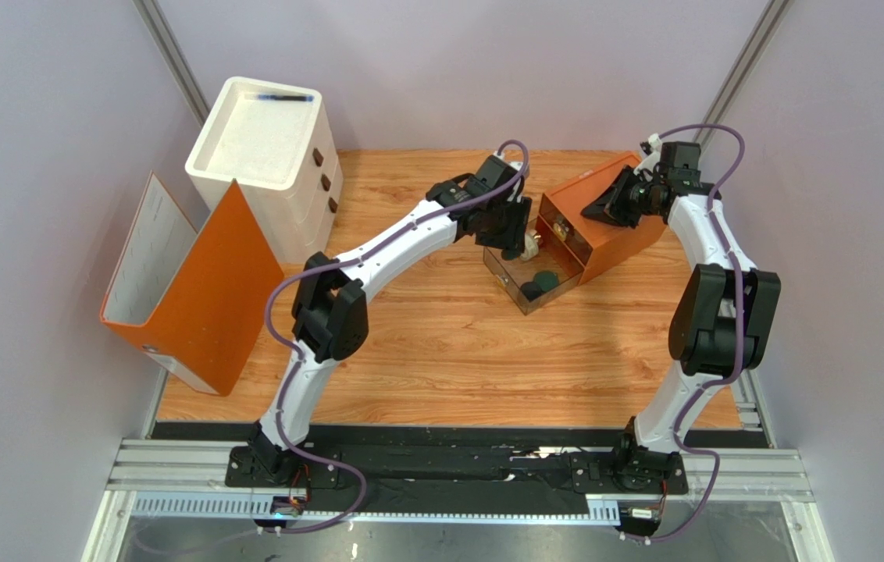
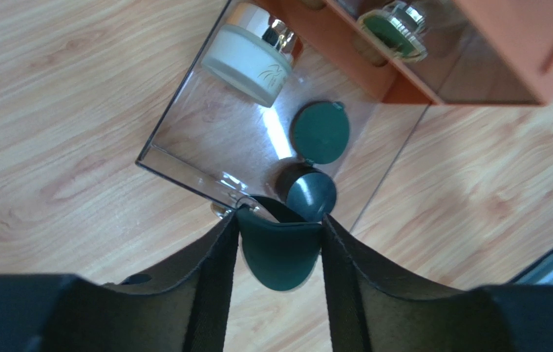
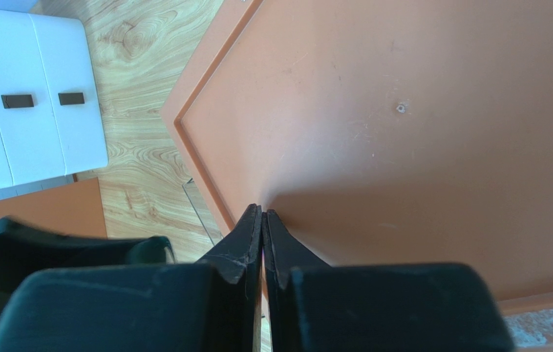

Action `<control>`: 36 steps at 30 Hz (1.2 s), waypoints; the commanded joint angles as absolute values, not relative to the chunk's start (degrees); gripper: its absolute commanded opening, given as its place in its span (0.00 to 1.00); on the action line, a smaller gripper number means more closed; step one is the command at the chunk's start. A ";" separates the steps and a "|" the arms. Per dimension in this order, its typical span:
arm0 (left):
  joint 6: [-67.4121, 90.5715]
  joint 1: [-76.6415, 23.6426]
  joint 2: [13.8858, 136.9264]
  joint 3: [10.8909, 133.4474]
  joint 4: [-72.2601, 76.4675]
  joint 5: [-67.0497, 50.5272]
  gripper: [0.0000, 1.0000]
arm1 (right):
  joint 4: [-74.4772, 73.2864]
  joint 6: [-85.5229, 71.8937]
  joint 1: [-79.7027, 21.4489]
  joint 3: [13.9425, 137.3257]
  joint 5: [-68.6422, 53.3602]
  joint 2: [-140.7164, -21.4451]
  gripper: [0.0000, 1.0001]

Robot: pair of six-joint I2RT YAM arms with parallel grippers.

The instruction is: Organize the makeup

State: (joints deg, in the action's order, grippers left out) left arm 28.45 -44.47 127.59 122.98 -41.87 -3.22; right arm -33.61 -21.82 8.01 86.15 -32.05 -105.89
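Observation:
My left gripper (image 2: 279,220) is shut on a flat dark-green disc (image 2: 279,257) and holds it just above the near rim of the clear drawer (image 2: 184,165). In that drawer lie a cream round jar (image 2: 246,55), a second dark-green disc (image 2: 320,132) and a black round jar (image 2: 310,192). The drawer (image 1: 520,290) is pulled out of the small orange drawer box (image 1: 611,234). My right gripper (image 3: 263,213) is shut and empty, its tips against the box's orange top (image 3: 419,132). From above, the left gripper (image 1: 515,240) is over the drawer and the right gripper (image 1: 602,208) is on the box. The purple tubes along my arms are in view.
A white drawer cabinet (image 1: 261,152) stands at the back left, with an orange and white folder (image 1: 195,287) leaning in front of it. A green-topped, gold-rimmed item (image 2: 397,29) shows inside the orange box. Grey walls close in on both sides.

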 commanded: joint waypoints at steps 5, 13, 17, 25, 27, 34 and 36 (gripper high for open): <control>29.97 -44.56 128.24 124.63 -39.29 -5.71 0.66 | -47.99 -17.84 7.21 80.42 -21.27 -112.85 0.06; 30.58 -43.51 121.04 110.26 -34.81 -3.34 0.25 | -48.08 -17.84 7.21 80.33 -21.44 -112.85 0.06; 34.45 -41.05 115.24 99.69 -31.03 -2.99 0.00 | -47.99 -17.75 7.21 80.33 -21.36 -112.76 0.06; 39.46 -39.64 117.15 93.68 -27.25 -8.78 0.00 | -47.81 -17.93 7.21 80.16 -21.71 -113.03 0.06; 41.39 -39.55 120.49 95.44 -27.07 -12.19 0.00 | -47.81 -18.02 7.21 80.16 -21.62 -112.94 0.06; 47.63 -42.45 132.44 110.62 -27.25 -18.54 0.00 | -47.64 -18.11 7.21 80.07 -21.71 -112.94 0.06; 50.96 -43.59 135.26 113.28 -25.41 -20.20 0.00 | -47.55 -18.11 7.21 80.16 -21.62 -112.94 0.06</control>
State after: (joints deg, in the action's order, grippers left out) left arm 44.40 -40.97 131.55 105.93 -29.93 -14.39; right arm -33.58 -21.85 8.01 86.15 -32.08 -105.89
